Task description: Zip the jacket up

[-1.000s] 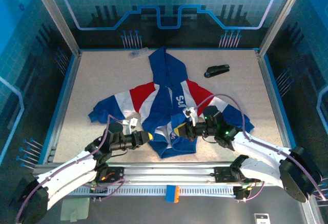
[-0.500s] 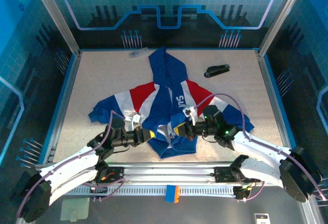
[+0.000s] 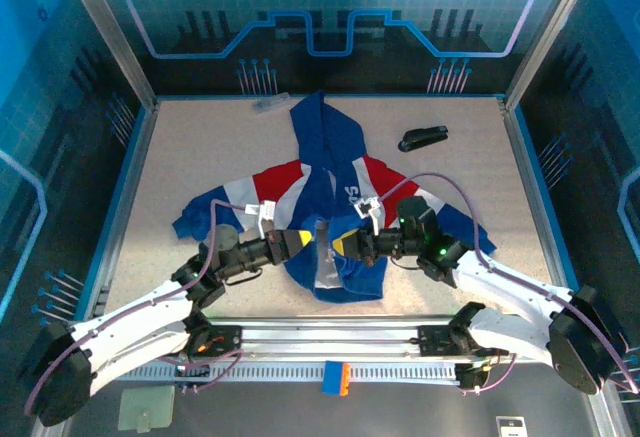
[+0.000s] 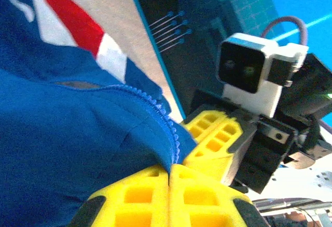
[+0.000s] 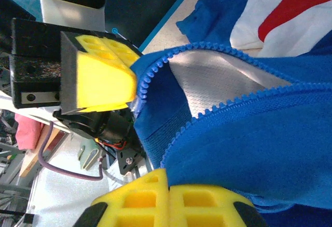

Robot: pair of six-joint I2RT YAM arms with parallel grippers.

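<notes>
The jacket (image 3: 330,182) was spread on the table (image 3: 200,147) at the centre of the overhead view, hood toward the top of the frame and hem toward the bottom, its front parted near the hem so that pale lining was exposed. Each front edge was pinched just beside its zipper teeth (image 5: 207,114), one by the pressed-together left gripper (image 3: 300,240) and the other by the right gripper (image 3: 343,245), likewise clamped on fabric, apparently so that the toothed halves could be lined up. A black stapler-like object (image 3: 423,138) was seen lying well apart at the upper right.
</notes>
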